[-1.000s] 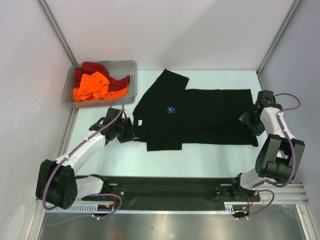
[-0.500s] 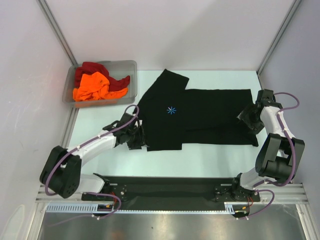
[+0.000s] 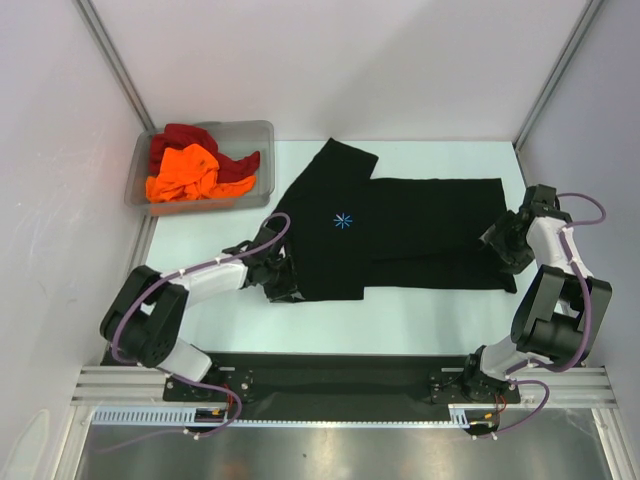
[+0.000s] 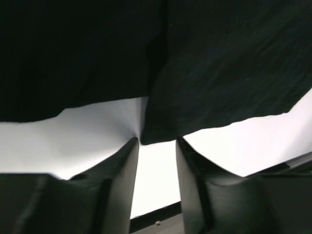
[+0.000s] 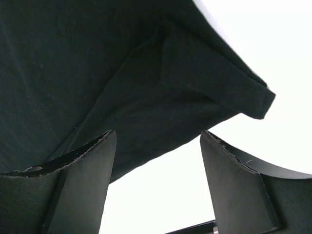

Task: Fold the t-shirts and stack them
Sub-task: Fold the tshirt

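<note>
The black t-shirt (image 3: 400, 235) lies spread flat on the table, its light-blue starburst (image 3: 343, 220) facing up. My left gripper (image 3: 284, 282) is low at the shirt's near-left corner. In the left wrist view that gripper (image 4: 157, 144) is open, and the black t-shirt corner (image 4: 161, 131) just reaches the gap between the tips. My right gripper (image 3: 500, 246) is at the shirt's right end. It (image 5: 157, 134) stands wide open above the black t-shirt (image 5: 146, 97), with nothing between the tips. The orange t-shirt (image 3: 185, 172) and the dark red t-shirt (image 3: 185, 138) lie crumpled together.
The clear grey plastic bin (image 3: 258, 135) holding the two crumpled shirts stands at the back left, just beyond the black shirt's sleeve. Grey walls close in both sides. A black rail (image 3: 330, 375) runs along the near edge.
My left arm has swung to the right and lowered, bringing its gripper from beside the shirt up to the near-left corner. The right gripper has shifted only slightly.
</note>
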You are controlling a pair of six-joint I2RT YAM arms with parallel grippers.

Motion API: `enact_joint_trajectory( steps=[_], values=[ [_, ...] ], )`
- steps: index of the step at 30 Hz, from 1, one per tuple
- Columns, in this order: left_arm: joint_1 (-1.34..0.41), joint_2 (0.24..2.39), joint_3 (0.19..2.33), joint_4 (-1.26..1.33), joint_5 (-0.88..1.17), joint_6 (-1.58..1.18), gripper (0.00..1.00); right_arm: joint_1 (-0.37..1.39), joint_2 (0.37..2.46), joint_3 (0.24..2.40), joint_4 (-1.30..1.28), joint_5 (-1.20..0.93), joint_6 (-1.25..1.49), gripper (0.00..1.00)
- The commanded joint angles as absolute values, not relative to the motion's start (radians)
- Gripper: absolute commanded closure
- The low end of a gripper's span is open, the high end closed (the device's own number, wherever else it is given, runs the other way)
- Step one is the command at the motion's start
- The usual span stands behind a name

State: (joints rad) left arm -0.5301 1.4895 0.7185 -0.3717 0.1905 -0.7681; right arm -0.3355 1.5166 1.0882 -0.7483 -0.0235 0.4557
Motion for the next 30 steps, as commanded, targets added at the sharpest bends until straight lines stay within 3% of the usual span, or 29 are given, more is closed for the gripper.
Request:
enact_joint_trajectory(
  steps=[1, 4, 7, 8, 9, 12, 15, 22, 25, 30],
  values=[
    [-0.538, 1.561, 0.716, -0.351, 0.184, -0.79, 0.6, -0.333, 1.506, 1.077, -0.723, -0.052, 0.457, 0.25],
    [-0.538, 1.598, 0.733, -0.353, 0.176, -0.79, 0.63, -0.333, 1.509, 1.075, -0.723, -0.057, 0.468, 0.24],
    [-0.537, 1.621, 0.791, -0.38, 0.138, -0.755, 0.8, -0.333, 1.503, 1.071, -0.724, -0.058, 0.485, 0.24],
    [-0.537, 1.624, 0.804, -0.403, 0.135, -0.738, 0.93, -0.334, 1.503, 1.069, -0.726, -0.052, 0.506, 0.23],
    [-0.538, 1.618, 0.817, -0.417, 0.127, -0.733, 0.99, -0.336, 1.502, 1.066, -0.729, -0.035, 0.521, 0.22],
    [-0.548, 1.56, 0.847, -0.466, 0.106, -0.721, 1.0, -0.36, 1.499, 1.049, -0.726, -0.029, 0.632, 0.2],
    [-0.552, 1.493, 0.871, -0.531, 0.094, -0.71, 1.0, -0.365, 1.508, 1.028, -0.667, -0.067, 0.734, 0.26],
    [-0.558, 1.391, 0.936, -0.669, 0.098, -0.698, 1.0, -0.302, 1.585, 1.103, -0.678, 0.069, 0.664, 0.31],
    [-0.56, 1.385, 0.956, -0.683, 0.118, -0.712, 1.0, -0.327, 1.545, 1.051, -0.631, 0.026, 0.713, 0.32],
    [-0.577, 1.4, 0.982, -0.68, 0.095, -0.727, 1.0, -0.385, 1.457, 0.821, -0.365, -0.184, 0.929, 0.21]
  ],
)
